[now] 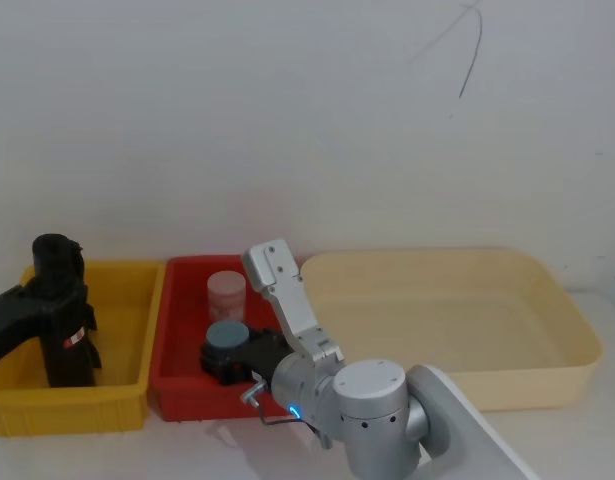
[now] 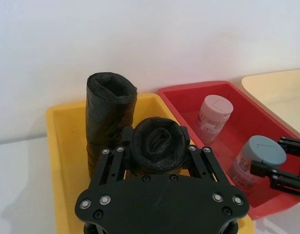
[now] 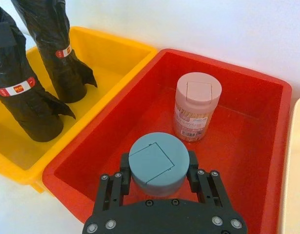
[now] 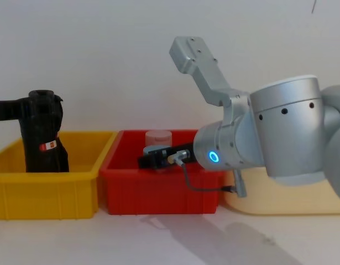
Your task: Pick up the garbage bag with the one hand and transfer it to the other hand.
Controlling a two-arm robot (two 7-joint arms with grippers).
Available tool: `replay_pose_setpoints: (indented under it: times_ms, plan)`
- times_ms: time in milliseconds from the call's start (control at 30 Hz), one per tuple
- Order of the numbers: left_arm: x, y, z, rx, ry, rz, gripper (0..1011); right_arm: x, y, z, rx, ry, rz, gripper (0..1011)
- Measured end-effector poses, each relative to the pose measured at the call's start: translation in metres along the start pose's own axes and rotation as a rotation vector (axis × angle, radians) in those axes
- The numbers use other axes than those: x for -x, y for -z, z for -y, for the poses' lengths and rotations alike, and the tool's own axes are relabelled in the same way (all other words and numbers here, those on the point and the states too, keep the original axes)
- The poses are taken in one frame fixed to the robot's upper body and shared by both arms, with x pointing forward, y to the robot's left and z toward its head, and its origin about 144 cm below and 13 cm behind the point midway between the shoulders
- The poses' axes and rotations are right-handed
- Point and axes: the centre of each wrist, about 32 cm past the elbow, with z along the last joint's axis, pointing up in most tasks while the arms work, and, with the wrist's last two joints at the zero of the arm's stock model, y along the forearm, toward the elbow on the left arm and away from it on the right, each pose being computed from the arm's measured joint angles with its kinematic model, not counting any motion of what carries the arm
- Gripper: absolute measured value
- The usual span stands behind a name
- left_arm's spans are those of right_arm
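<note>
Right gripper [image 3: 157, 165] is down in the red bin [image 3: 259, 100], pinching a blue-lidded jar [image 2: 263, 152], with a pink jar [image 3: 197, 105] just behind. In the yellow bin [image 2: 62, 146], the left gripper [image 2: 155, 133] is closing round the upright garbage bag [image 2: 155, 148], with another bag roll [image 2: 110, 109] behind it.

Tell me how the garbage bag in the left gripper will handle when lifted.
The garbage bag, being clamped near its top by the left gripper, is rolled soft plastic: probably light, yielding when squeezed. Its loose flared base may flop. Tall and narrow, it would likely tip if released upright.
</note>
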Motion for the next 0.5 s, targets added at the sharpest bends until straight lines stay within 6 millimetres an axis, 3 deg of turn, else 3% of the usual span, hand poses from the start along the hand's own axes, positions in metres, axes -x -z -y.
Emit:
replay_pose_setpoints:
  times_ms: [500]
  plan:
    - [0.0,0.0,0.0,0.0,0.0,0.0,423,0.0,0.0001,-0.0004,0.001,-0.001,0.001,646]
